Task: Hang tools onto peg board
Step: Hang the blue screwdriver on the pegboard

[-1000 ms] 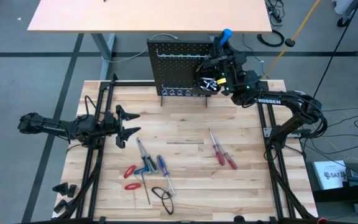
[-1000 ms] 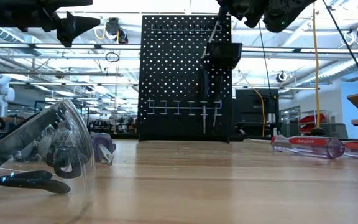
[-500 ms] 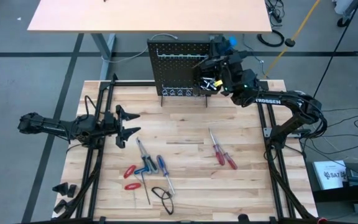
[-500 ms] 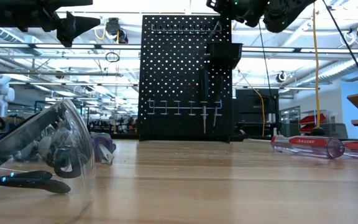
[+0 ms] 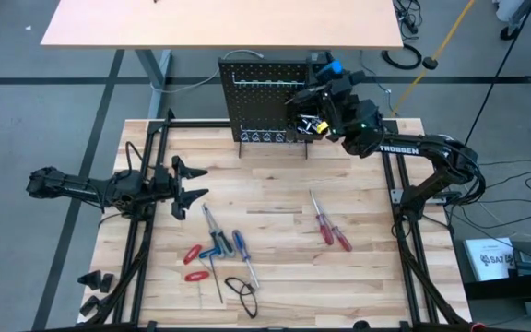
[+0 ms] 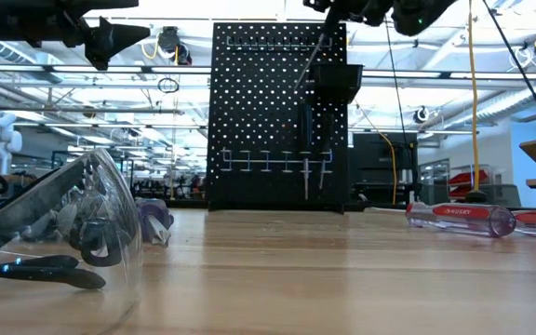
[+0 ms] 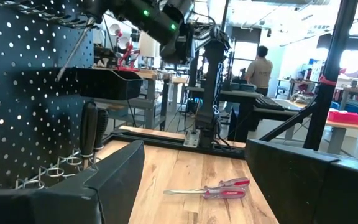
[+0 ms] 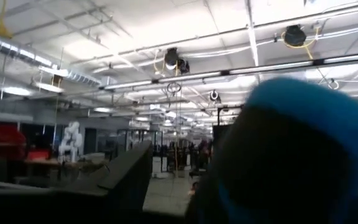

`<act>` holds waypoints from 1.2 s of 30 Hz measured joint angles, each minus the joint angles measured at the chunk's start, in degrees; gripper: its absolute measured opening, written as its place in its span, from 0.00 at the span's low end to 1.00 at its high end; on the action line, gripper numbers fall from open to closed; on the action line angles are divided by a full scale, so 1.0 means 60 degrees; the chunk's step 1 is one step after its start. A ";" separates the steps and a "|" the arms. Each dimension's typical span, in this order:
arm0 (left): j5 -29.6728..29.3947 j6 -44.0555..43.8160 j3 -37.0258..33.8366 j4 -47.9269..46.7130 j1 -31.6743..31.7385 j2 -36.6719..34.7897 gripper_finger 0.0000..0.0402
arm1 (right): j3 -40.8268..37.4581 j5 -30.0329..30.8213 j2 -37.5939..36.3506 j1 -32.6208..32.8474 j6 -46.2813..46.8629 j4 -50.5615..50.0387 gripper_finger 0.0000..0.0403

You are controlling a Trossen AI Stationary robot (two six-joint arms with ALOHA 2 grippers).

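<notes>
Right end effector [image 5: 319, 90] above peg board [image 5: 264, 100] bin.

The peg board [image 5: 264, 109] stands at the table's [image 5: 275, 184] far edge, tools [image 5: 218, 254] lying in front.

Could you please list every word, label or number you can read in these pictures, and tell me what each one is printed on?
"TROSSEN": white letters on the dark right robot arm, seen from above.
Lettering beginning "SA", the rest too small to read: on the white box on the floor beside the table.
White lettering on the red, clear-handled screwdriver in the low view: too blurred to read.
Nothing else is legible.
</notes>
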 joint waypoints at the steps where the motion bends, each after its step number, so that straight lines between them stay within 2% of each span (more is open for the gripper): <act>1: 0.0000 0.0001 0.0000 0.0000 -0.0001 -0.0003 0.71 | 0.0213 0.0001 -0.0003 0.0000 0.0002 -0.0434 0.63; 7: 0.0000 -0.0006 0.0000 0.0000 0.0003 0.0000 0.71 | 0.1654 0.0055 -0.0006 -0.0055 0.0452 -0.3698 0.63; 12: 0.0007 -0.0014 0.0000 0.0000 0.0001 0.0001 0.71 | 0.2405 0.0511 -0.0009 -0.0091 0.0851 -0.5428 0.63; 26: 0.0013 -0.0032 0.0000 0.0004 -0.0001 -0.0001 0.71 | 0.2577 0.0747 -0.0041 -0.0087 0.0992 -0.7408 0.63; 36: 0.0015 -0.0031 0.0000 0.0004 -0.0005 0.0001 0.71 | 0.2588 0.0753 -0.0053 -0.0058 0.0835 -0.7952 0.63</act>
